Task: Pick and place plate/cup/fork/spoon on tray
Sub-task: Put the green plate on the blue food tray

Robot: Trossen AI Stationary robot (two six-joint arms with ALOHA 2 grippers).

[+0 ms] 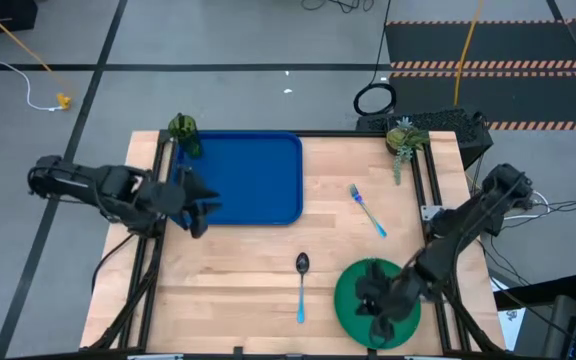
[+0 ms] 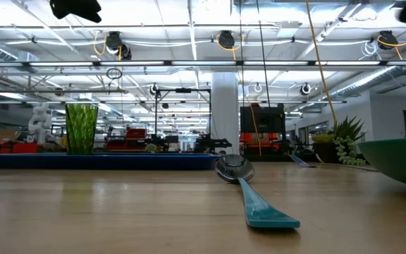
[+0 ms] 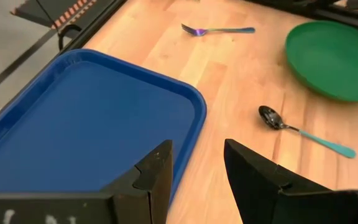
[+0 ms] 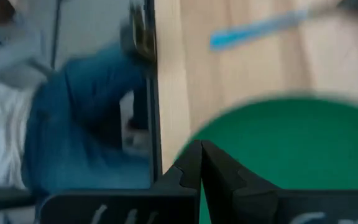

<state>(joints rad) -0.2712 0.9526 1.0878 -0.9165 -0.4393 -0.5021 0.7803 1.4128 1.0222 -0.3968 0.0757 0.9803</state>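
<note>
On my wooden table (image 1: pixel 258 270) I see a green cup and a small potted plant (image 1: pixel 183 128), one at each far corner, the second (image 1: pixel 404 138) beside a black keyboard-like box (image 1: pixel 446 122). A yellow cable (image 1: pixel 28 60) trails across the grey floor (image 1: pixel 218 40).

Counted on the table: one blue tray (image 1: pixel 253 178) at upper left of centre; one green plate (image 1: pixel 353 290) at lower right; one cup (image 2: pixel 81 128), seen on the left of the low view; one fork (image 1: pixel 367 210) right of centre; one spoon (image 1: pixel 301 285) at lower centre. Also one small potted plant, at upper right. Two dark arms, left and right.
</note>
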